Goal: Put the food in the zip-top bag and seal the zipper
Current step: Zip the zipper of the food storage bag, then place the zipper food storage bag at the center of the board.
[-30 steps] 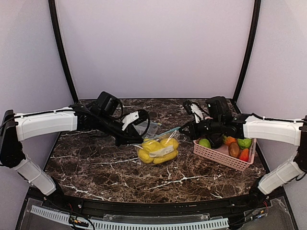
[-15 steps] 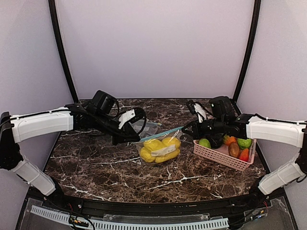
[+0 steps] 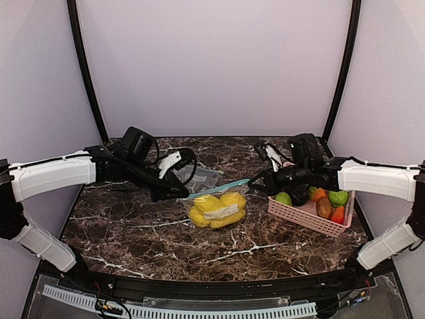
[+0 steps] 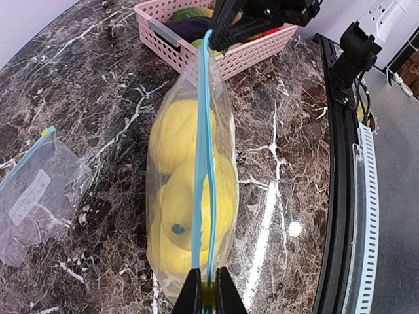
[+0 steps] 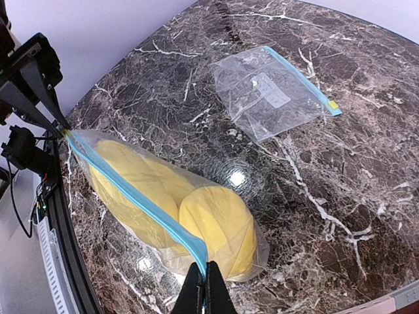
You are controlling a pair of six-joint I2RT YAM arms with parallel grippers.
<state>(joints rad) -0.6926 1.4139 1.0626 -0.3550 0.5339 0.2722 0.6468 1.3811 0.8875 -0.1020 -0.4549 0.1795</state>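
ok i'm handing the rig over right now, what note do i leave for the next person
Left hand: shut on one end of the blue zipper.
Right hand: shut on the other end, by the pink basket.
Zip-top bag: stretched between the hands, resting on the table, yellow food inside.
Done: yellow pieces bagged; zipper still parted into two strands near the left hand.
Left: green, orange, brown and red pieces sit in the basket; check the zipper is sealed along its whole length. A spare empty bag lies flat behind.
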